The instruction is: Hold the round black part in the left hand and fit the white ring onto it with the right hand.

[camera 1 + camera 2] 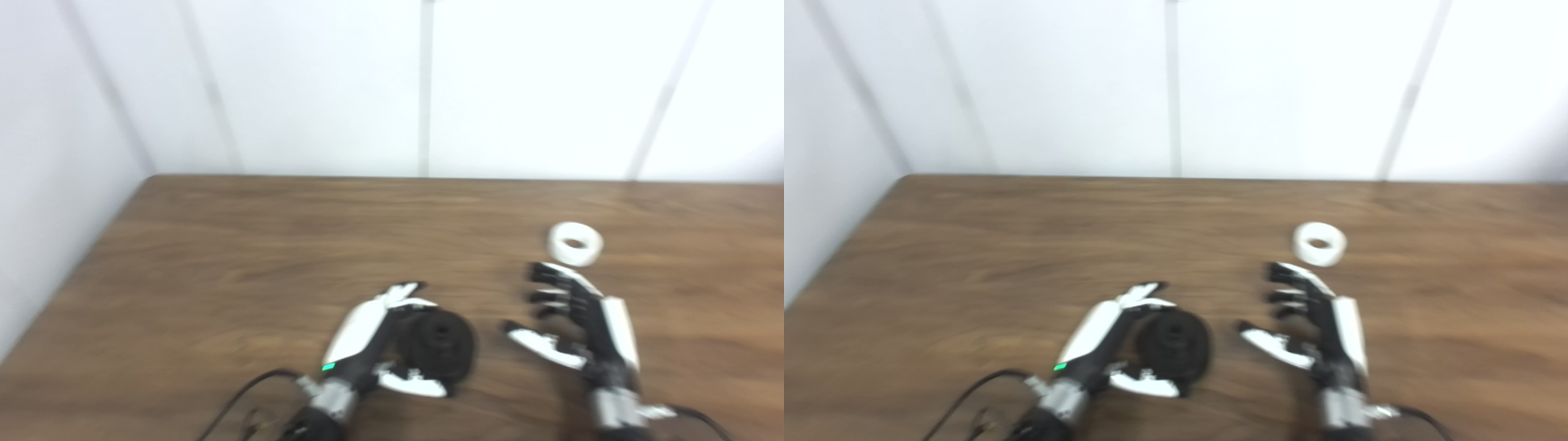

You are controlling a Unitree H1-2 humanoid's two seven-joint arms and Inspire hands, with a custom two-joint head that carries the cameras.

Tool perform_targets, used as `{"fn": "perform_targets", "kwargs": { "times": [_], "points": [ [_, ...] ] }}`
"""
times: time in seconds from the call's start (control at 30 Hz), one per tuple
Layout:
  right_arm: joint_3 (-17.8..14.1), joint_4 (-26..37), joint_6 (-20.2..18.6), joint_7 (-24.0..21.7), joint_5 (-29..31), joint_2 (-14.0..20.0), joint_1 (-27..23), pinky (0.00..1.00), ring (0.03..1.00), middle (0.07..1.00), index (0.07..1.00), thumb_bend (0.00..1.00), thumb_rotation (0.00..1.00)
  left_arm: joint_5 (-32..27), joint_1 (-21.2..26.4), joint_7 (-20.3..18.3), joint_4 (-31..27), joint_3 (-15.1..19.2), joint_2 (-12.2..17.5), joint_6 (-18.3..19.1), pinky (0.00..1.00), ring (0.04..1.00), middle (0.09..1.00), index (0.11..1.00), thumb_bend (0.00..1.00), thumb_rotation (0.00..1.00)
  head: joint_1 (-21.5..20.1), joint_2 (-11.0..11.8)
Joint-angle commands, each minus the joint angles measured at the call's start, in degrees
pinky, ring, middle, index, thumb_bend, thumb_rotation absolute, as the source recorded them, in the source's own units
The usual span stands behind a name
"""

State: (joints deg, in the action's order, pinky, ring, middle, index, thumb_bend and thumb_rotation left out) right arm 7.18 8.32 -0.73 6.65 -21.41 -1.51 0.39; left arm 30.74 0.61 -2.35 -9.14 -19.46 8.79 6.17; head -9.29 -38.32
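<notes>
The round black part (444,346) lies on the wooden table (245,257) near the front middle. My left hand (383,337) cups it from the left, with the fingers stretched along its far side and the thumb at its near side. The blur hides whether they press on it. The white ring (574,244) lies flat on the table to the right and farther back. My right hand (572,324) hovers just in front of the ring, open, fingers spread toward it and apart from it, holding nothing.
A white wall (429,86) runs along the table's back edge, and another closes in the left side. A black cable (245,392) trails from my left wrist at the front edge. Both pictures are blurred.
</notes>
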Motion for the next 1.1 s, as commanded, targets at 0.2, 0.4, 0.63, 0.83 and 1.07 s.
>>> {"fn": "perform_targets", "kwargs": {
  "times": [0.2, 0.4, 0.63, 0.83, 1.07],
  "points": [
    [2.6, 1.0, -0.4, 3.3, -5.4, -4.8, -1.8, 0.49, 0.605, 0.722, 0.724, 0.69, 0.11, -4.3, -1.3, -3.2, -2.1, 3.8, 3.8, -3.1, 0.98, 1.0, 0.962, 0.586, 0.86, 0.16, -7.8, 1.9],
    [2.7, 1.1, -1.4, 3.8, -6.1, -5.2, -2.2, 0.5, 0.601, 0.719, 0.727, 0.7, 0.13, -5.1, -1.3, -4.4, -1.9, 4.5, 3.6, -3.7, 0.97, 1.0, 0.964, 0.581, 0.86, 0.13, -7.4, 2.0],
    [2.1, 1.8, -1.5, 3.7, -5.8, -4.2, -2.8, 0.51, 0.612, 0.729, 0.73, 0.68, 0.12, -4.0, -1.2, -4.0, -1.2, 4.6, 2.9, -4.4, 0.93, 0.996, 0.953, 0.573, 0.88, 0.14, -7.6, 2.6],
    [0.1, 2.3, -1.2, 6.2, -8.5, -2.6, -5.3, 0.57, 0.67, 0.734, 0.716, 0.68, 0.15, -4.2, -1.6, -4.2, -1.3, 4.9, 2.5, -4.5, 0.96, 1.0, 0.955, 0.576, 0.87, 0.14, -7.4, 2.9],
    [-3.1, 4.9, -4.4, 7.0, -12.6, 0.5, -9.2, 0.62, 0.734, 0.774, 0.72, 0.65, 0.2, -4.2, -1.9, -3.9, -0.9, 5.2, 2.0, -5.0, 0.96, 1.0, 0.954, 0.576, 0.88, 0.13, -7.0, 3.1]
  ]
}}
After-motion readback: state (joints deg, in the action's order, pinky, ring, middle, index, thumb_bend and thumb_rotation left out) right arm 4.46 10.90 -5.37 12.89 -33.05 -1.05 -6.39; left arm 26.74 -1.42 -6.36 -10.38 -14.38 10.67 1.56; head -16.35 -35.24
